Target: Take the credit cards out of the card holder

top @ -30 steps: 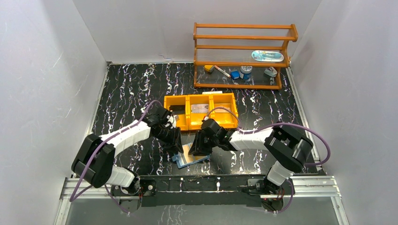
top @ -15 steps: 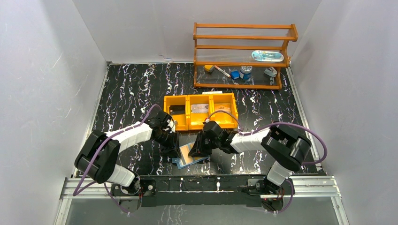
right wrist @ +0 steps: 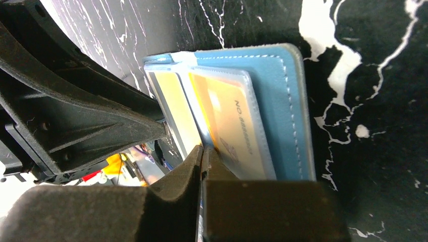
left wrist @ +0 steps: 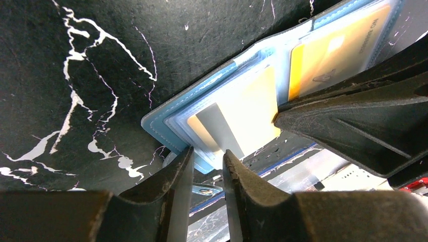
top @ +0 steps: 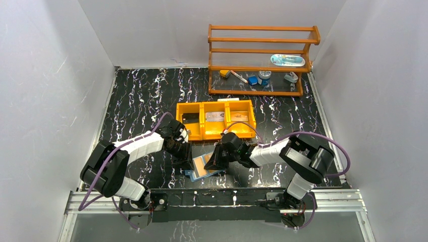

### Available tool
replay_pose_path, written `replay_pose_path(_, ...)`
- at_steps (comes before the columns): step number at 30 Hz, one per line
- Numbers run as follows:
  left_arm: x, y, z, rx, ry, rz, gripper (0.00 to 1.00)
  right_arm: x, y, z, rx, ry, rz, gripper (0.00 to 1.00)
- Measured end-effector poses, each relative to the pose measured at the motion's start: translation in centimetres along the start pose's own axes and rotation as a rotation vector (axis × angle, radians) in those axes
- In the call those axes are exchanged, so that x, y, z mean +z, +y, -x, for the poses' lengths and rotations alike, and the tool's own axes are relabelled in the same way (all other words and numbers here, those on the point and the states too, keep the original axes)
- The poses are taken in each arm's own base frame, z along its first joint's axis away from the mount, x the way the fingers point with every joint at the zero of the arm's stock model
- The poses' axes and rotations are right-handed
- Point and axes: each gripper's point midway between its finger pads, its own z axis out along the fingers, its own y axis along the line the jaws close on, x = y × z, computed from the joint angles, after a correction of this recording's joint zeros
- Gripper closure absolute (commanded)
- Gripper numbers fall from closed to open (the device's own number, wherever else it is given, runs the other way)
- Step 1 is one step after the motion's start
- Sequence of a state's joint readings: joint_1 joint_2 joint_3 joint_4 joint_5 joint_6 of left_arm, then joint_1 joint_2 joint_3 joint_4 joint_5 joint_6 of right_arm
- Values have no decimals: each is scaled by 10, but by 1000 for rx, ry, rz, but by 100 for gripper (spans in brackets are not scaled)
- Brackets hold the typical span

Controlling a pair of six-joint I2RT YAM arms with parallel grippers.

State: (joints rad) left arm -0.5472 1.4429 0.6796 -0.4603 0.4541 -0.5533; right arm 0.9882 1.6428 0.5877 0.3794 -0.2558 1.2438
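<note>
The card holder (top: 203, 166), a blue wallet, lies open near the table's front edge between both grippers. In the top view an orange card (top: 201, 165) shows in it. The left wrist view shows a pale yellow and grey card (left wrist: 237, 113) and an orange card (left wrist: 333, 48) behind clear sleeves. My left gripper (left wrist: 207, 160) has its fingers narrowly apart, closed around the wallet's near corner (left wrist: 166, 128). My right gripper (right wrist: 203, 153) is shut on a thin bluish edge between the wallet's two sleeves, beside the orange card (right wrist: 232, 126). I cannot tell whether that edge is a sleeve or a card.
An orange three-compartment tray (top: 216, 118) stands just behind the wallet, with flat items in its middle and right bins. A wooden shelf (top: 260, 60) with small objects stands at the back right. The metal rail (top: 217, 199) runs along the front edge.
The top of the wallet showed orange before and still does. My right gripper has turned slightly. My left gripper moved in to the wallet's left edge and stayed.
</note>
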Motion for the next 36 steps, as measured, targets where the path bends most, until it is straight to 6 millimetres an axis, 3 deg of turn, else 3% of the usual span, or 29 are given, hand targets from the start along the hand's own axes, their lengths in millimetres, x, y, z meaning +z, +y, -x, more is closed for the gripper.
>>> replay_pose_path(22, 0, 2, 1, -4, -10, 14, 73, -16, -12, 10, 27, -69, -24, 96)
replay_pose_path(31, -8, 0, 10, 13, -60, 31, 61, -18, -17, 11, 31, -80, -49, 95)
replay_pose_path(36, -29, -23, 29, 48, -143, -15, 55, -18, -16, 11, 34, -79, -48, 95)
